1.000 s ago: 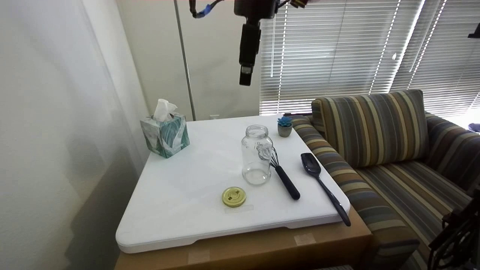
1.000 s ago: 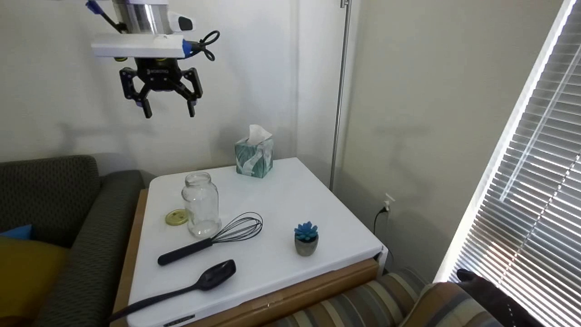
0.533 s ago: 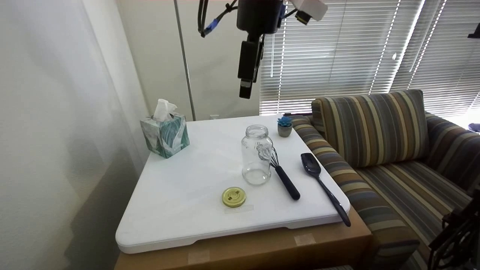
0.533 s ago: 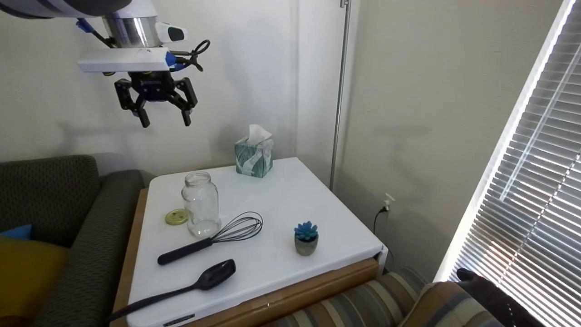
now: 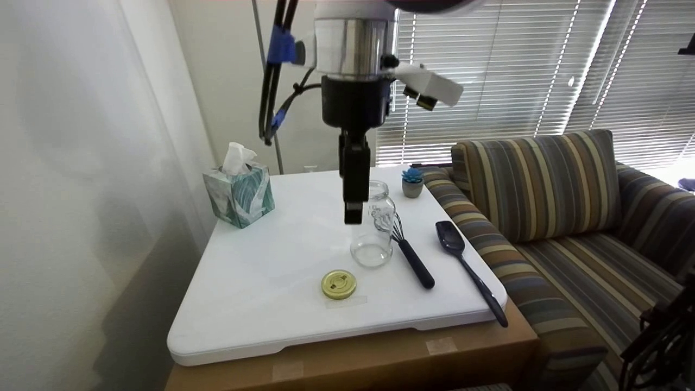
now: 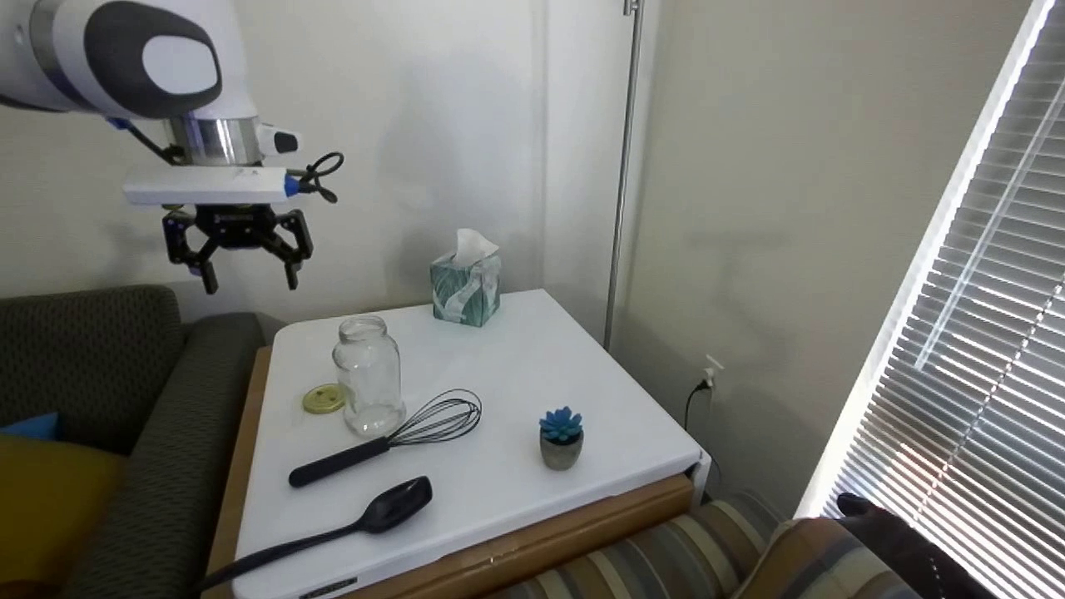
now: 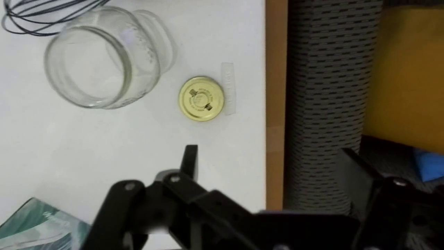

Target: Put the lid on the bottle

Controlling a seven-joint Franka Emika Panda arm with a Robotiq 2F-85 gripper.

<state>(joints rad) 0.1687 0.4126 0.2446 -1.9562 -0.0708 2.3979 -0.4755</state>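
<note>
Claw [image 6: 251, 285] hangs clear of everything, spread wide, nothing in it. The lid [image 7: 201, 99] lies flat on the surface [image 6: 499, 374], just beside the uncapped jar [image 6: 369, 378]. Main risk: the lid looks thin, so a grip set high would likely slip off; set low, it'd jam into the surface. A sideways miss could knock the jar, maybe into the whisk [image 6: 378, 446]. Claw height above the lid is hard to judge from these angles.

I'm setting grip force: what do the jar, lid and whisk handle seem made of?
Jar: probably glass, clear and glossy; see-through with bright highlights.
Lid: likely metal, golden; satin sheen and thin rim.
Whisk handle: rubber or plastic, unclear which; dull black with little shine.
</note>
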